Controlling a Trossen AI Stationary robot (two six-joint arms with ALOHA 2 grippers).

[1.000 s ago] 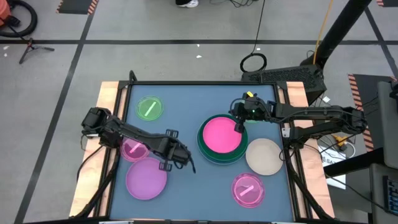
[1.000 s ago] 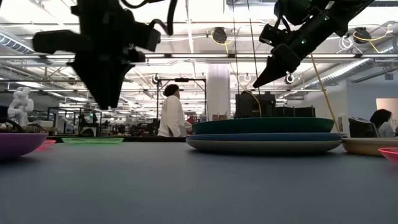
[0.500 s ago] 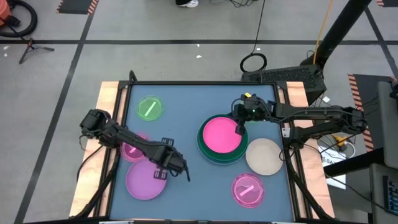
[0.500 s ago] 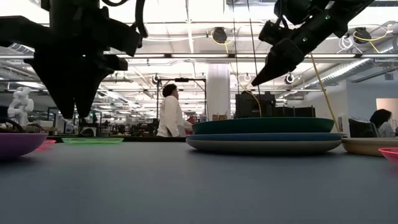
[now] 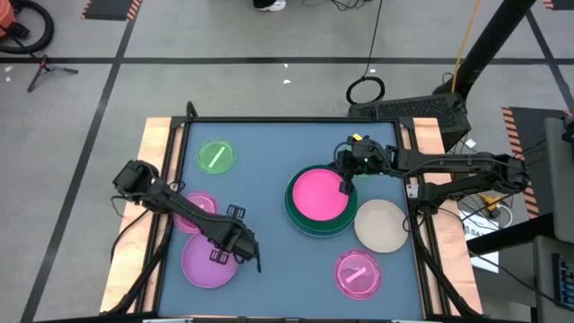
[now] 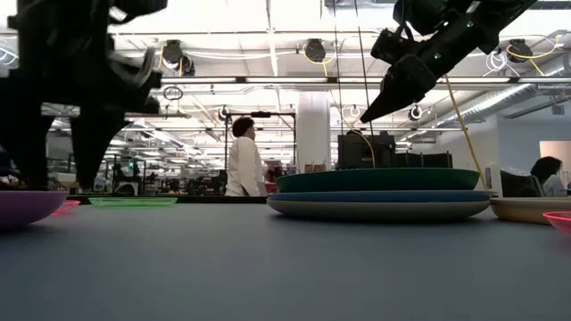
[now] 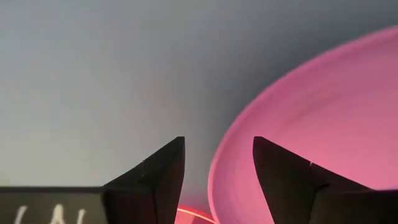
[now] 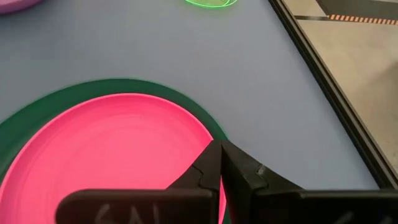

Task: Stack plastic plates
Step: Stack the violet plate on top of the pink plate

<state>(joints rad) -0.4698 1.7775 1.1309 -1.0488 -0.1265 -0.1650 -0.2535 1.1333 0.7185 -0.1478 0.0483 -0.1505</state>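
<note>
Left gripper (image 5: 249,257) swung back, now spread over the purple plate's (image 5: 203,262) rim nearest the stack. Right gripper (image 5: 345,184) pressed together, parked above the stack's hot pink plate (image 5: 317,195). Purple probably gets picked next.

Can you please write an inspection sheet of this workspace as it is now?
Surface: blue table, wooden edges.
Job's things: hot pink plate tops the stack, over dark green, blue and grey-white. Loose: purple plate, beige plate, small green plate, two small pink plates.
Clutter: nothing seen.
Grippers: left tool open, straddling the purple plate's rim; right tool shut above the hot pink plate's edge.
Cables: coil on floor.
Surroundings: person behind the table.
</note>
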